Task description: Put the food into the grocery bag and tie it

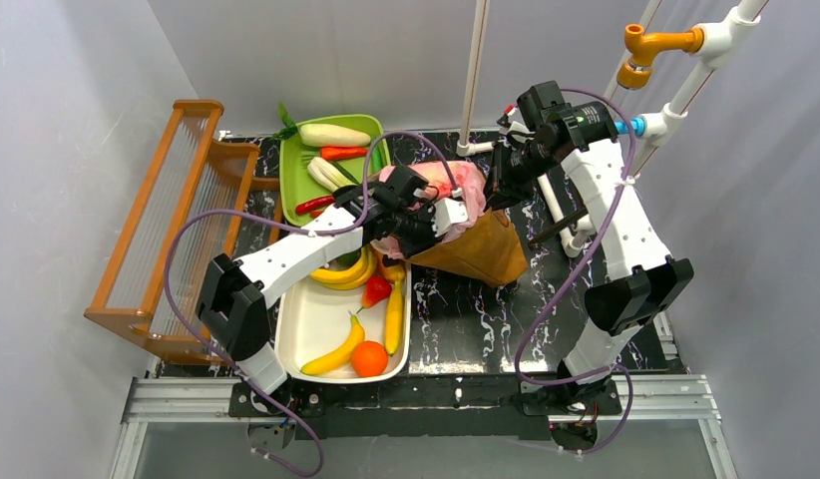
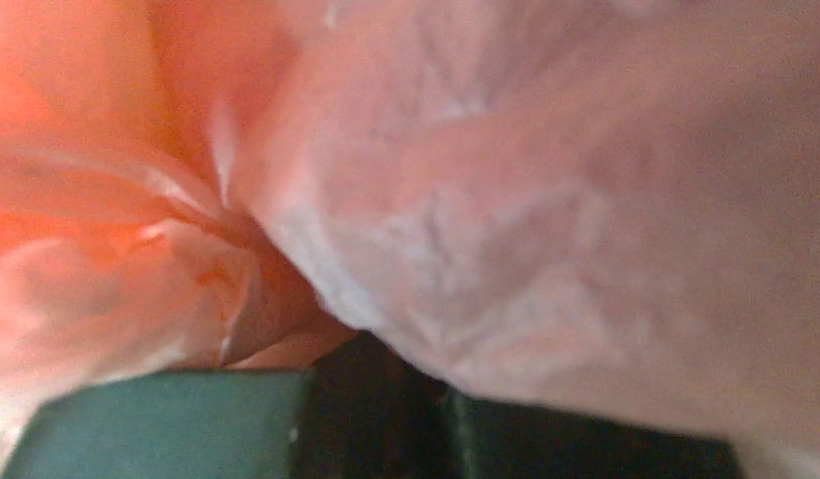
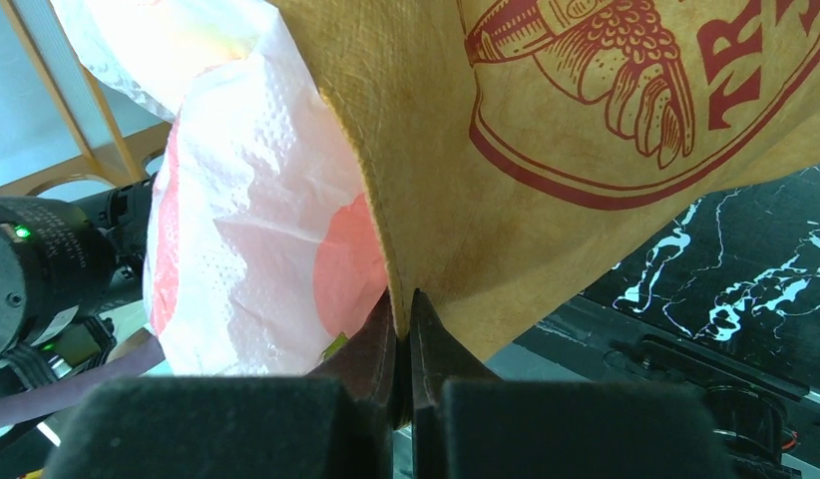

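Left fingers (image 2: 157, 424): closed, grocery bag (image 2: 536, 200) bunched and pinched between them.
Right fingers (image 3: 206, 429): closed, tips pressed at the paper bag (image 3: 546, 230) edge.
Food (image 1: 334, 356): bananas and orange seen in the white tray (image 1: 306, 319).

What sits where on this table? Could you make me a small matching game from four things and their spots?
Things:
1. orange
2. white radish
3. brown paper bag
4. wooden rack

Places:
A. on the green tray at the back
B. along the left side of the table
C. at the near end of the white tray
D. held up by the right gripper, to the right of both trays

Pairs: 1-C, 2-A, 3-D, 4-B
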Robot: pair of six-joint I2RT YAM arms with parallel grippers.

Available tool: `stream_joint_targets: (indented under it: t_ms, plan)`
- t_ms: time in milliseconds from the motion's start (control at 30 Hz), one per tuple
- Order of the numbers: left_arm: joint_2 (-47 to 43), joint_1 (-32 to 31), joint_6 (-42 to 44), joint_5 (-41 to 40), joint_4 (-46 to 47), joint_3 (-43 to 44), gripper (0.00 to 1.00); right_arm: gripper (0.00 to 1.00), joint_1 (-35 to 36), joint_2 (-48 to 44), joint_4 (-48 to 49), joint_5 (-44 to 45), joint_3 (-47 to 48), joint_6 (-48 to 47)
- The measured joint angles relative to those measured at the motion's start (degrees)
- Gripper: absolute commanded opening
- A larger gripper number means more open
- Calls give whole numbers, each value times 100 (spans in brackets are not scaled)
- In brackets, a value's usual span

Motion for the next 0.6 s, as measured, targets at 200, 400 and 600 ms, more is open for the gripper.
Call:
stream_joint_targets:
  t_ms: [200,400,600]
  plan:
    - [4,-11,-162,-238,-748,763,44,1,0,0,11,-153,0,33]
    - [-369,-11,-645,-363,-988,1172,65,1,0,0,37,-199,0,50]
    - [-1134,-15,-1292,-859,-1023,1172,80,1,0,0,44,-240,0,46]
